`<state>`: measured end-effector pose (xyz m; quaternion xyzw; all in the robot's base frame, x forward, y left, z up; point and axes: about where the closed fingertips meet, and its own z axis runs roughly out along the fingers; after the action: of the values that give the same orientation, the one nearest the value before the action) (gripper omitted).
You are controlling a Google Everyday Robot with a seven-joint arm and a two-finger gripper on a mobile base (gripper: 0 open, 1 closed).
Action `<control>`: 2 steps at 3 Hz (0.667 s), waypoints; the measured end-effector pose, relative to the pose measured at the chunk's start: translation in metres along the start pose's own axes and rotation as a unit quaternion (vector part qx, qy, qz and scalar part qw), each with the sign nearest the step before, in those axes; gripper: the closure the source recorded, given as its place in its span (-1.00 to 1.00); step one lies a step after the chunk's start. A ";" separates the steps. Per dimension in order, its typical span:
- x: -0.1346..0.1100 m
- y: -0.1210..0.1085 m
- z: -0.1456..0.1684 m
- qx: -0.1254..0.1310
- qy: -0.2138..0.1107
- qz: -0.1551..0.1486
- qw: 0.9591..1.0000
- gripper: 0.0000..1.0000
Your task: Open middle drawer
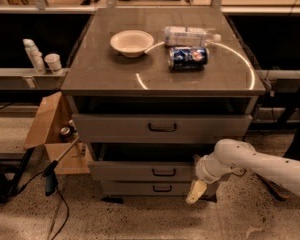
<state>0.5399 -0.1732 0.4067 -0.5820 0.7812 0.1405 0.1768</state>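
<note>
The grey cabinet has three drawer fronts under its top. The middle drawer [140, 171] is the mid-sized front with a small dark bar handle [164, 172] at its centre. My gripper [196, 191] hangs at the end of the white arm [255, 161], which reaches in from the right. It sits low at the right end of the middle and bottom drawer fronts, to the right of the middle handle and a little below it. It holds nothing that I can see.
The top drawer [162, 127] is the tallest, the bottom drawer [162, 188] the shortest. On the cabinet top lie a white bowl [132, 42], a plastic bottle [190, 35] and a blue can [188, 57]. An open cardboard box [52, 134] stands at the left, with cables on the floor.
</note>
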 end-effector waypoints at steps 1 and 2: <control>-0.001 0.000 -0.002 0.000 0.000 0.000 1.000 -1.00; 0.008 0.020 -0.002 0.008 -0.003 0.010 1.000 -1.00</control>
<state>0.5182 -0.1757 0.4055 -0.5723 0.7875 0.1379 0.1828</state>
